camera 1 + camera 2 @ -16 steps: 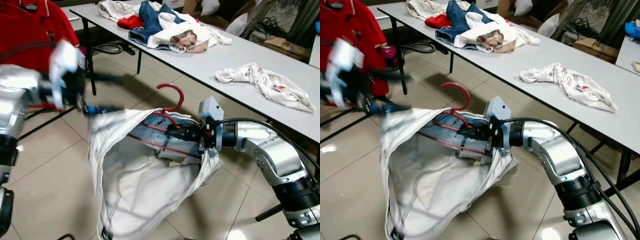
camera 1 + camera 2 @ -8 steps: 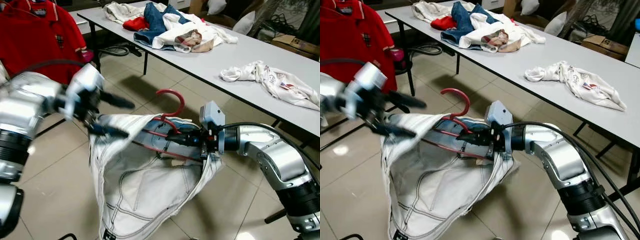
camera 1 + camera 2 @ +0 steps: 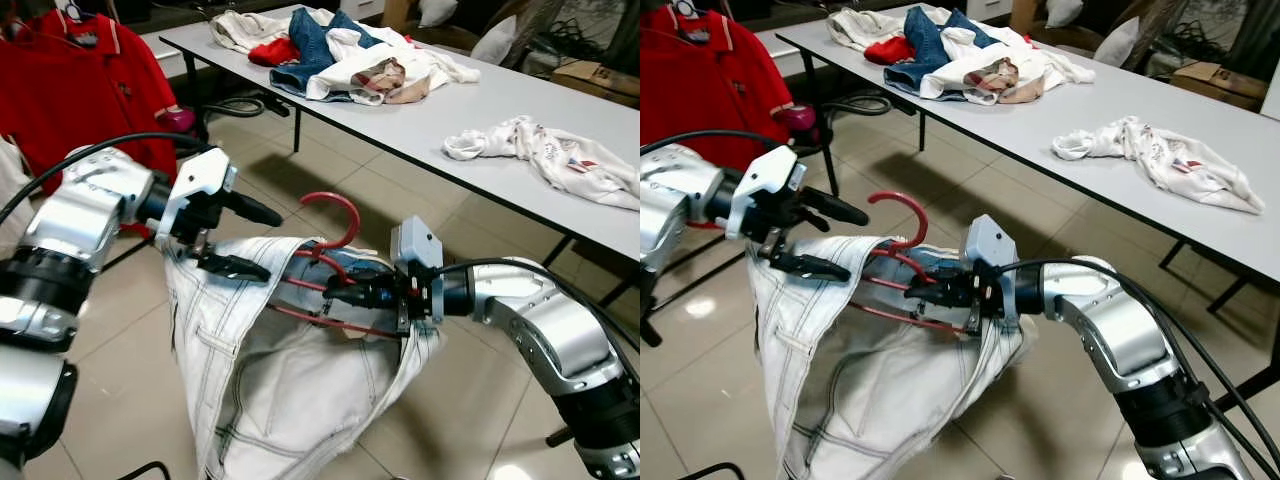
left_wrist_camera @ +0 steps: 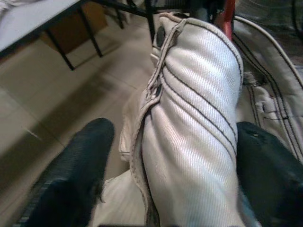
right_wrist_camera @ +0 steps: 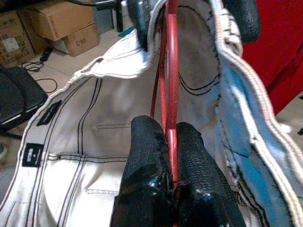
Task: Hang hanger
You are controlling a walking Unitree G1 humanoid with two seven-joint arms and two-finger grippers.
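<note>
Both end effectors on the white jeans, mid-air above the floor tiles.
Left end effector (image 3: 232,240) spread wide, fingers straddling the white jeans (image 3: 290,400) waistband; red hanger (image 3: 335,250) sits inside the waist; right end effector (image 5: 170,151) clamped tight on its bar.

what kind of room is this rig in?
Probably a laundry-sorting or test room, not a lived-in home: a long grey table with a heap of clothes, a red shirt hanging at the left, cardboard boxes on a tiled floor.

Red hanger (image 3: 335,255), hook upright, bars inside white jeans (image 3: 290,390), probably threaded through waistband
</note>
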